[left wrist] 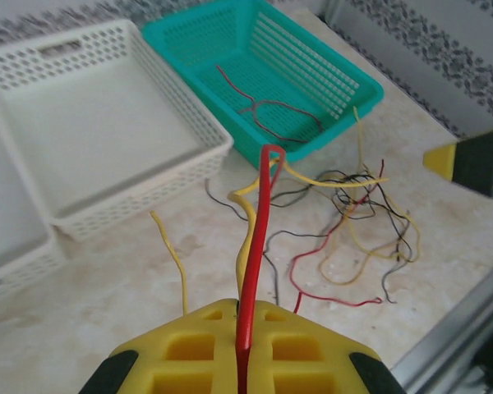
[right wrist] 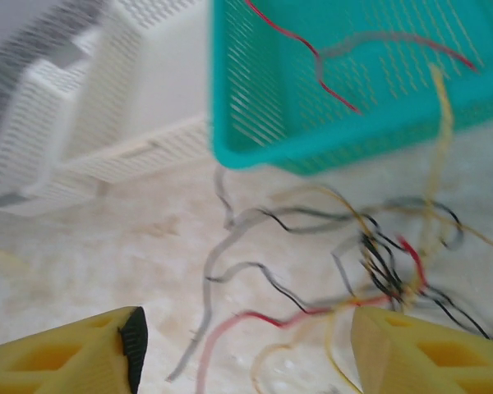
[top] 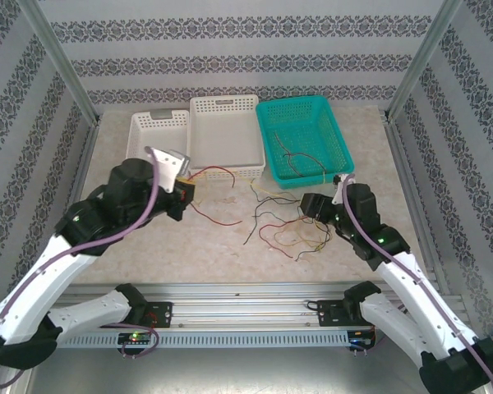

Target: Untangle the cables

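Observation:
The cables lie as a loose tangle [top: 289, 230] of red, yellow and black wires on the table in front of the teal basket [top: 294, 100]. My left gripper [top: 183, 190] is shut on a red cable [left wrist: 259, 222], which rises from between the yellow fingers [left wrist: 205, 328] and loops towards the tangle [left wrist: 361, 213]. A yellow cable runs just behind it. My right gripper [top: 311, 205] hovers at the tangle's right edge. In the blurred right wrist view it [right wrist: 246, 328] stands open, with red, black and yellow wires [right wrist: 378, 263] lying on the table below and nothing held.
The teal basket [left wrist: 230, 139] has a few wires [left wrist: 267, 107] lying in it. Two white baskets [top: 226, 103] [top: 158, 119] stand to its left at the back. A single yellow wire [left wrist: 172, 254] lies near the white basket. Metal rails line the table's near edge.

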`<state>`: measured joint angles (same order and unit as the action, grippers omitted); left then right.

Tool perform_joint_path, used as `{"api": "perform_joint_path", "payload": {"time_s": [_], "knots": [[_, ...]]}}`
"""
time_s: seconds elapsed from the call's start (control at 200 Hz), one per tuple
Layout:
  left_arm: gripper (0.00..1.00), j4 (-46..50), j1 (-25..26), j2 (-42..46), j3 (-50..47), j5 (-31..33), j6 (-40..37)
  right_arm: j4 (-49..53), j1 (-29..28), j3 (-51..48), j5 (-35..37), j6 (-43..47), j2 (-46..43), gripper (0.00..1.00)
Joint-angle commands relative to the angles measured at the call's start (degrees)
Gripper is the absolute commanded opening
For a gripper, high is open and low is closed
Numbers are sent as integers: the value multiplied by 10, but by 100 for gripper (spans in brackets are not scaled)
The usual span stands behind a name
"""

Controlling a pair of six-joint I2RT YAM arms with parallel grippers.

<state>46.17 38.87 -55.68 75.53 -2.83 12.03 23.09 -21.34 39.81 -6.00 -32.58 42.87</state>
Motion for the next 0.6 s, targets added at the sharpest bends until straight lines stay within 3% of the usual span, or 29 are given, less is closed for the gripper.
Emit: {"api": "perform_joint_path", "payload": {"time_s": [0.0, 0.125, 0.28, 0.415, 0.54, 0.6], "knots": [[0, -81, -6, -14, -6, -66, 29, -22, -23, 40, -29, 22, -9, 69], [0, -124, -6, -34, -18, -97, 44, -85, -50, 29, -81, 18, -12, 71], [0, -183, -6, -47, -45, -136, 86, -206, -98, -7, -200, -14, 23, 71], [0, -227, -6, -52, -69, -163, 119, -206, -176, -8, -122, 38, 44, 72], [0, -255, -5, -53, -87, -190, 147, -194, -193, -1, -63, 48, 69, 72], [0, -267, -6, -50, -95, -195, 157, -217, -194, -10, -71, 44, 74, 72]]}}
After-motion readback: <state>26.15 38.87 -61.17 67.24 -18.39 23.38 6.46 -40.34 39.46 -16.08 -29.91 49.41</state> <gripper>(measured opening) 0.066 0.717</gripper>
